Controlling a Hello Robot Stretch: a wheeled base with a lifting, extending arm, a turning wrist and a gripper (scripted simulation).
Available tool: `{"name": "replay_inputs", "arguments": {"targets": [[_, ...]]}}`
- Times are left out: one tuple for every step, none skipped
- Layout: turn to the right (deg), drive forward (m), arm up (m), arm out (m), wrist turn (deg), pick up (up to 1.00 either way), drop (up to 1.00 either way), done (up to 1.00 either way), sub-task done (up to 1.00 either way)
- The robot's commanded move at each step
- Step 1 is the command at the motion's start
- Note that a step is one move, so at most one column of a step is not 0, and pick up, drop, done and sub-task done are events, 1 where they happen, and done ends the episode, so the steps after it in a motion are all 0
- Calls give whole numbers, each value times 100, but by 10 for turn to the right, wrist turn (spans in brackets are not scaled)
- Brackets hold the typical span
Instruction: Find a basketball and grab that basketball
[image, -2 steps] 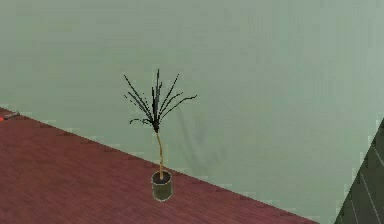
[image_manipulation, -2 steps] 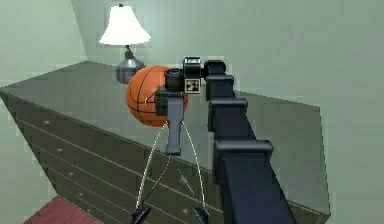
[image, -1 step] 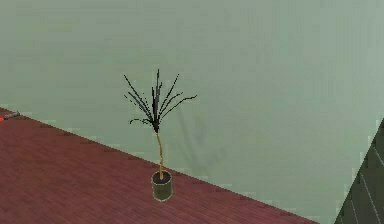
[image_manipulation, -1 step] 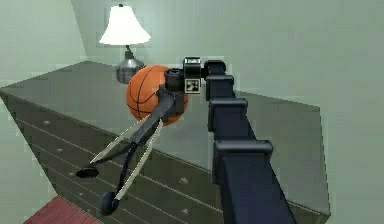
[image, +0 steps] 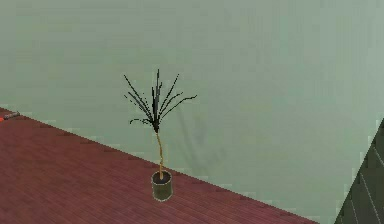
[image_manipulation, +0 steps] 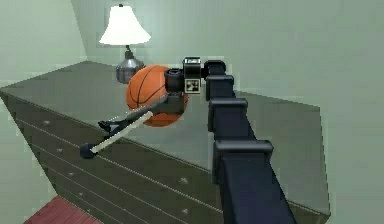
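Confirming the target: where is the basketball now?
In the arm side view, left of centre: the basketball is over the dresser top, below-right of the white-shaded lamp, beside the far end of the arm.

Pale walls (image: 290, 70), red floor (image: 60, 170), potted plant (image: 155, 106), grey dresser (image_manipulation: 68, 90) bearing a lamp (image_manipulation: 124, 30).

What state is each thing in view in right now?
Grey wooden dresser: drawers all pushed in.
Orange basketball: at the tool, resting on or just above the dresser top; cannot tell which.
Dark two-finger tool: at the basketball; cannot tell whether it holds anything.
White-shaded table lamp: upright on the dresser.
Spiky potted plant: upright.
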Motion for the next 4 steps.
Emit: {"name": "replay_inputs", "arguments": {"targets": [[0, 0, 0, 0, 450, 0, 0, 0, 0], [0, 0, 0, 0, 180, 0, 0, 0, 0], [0, 0, 0, 0, 0, 100, 0, 0, 0], [0, 0, 0, 0, 0, 0, 0, 100, 0]]}}
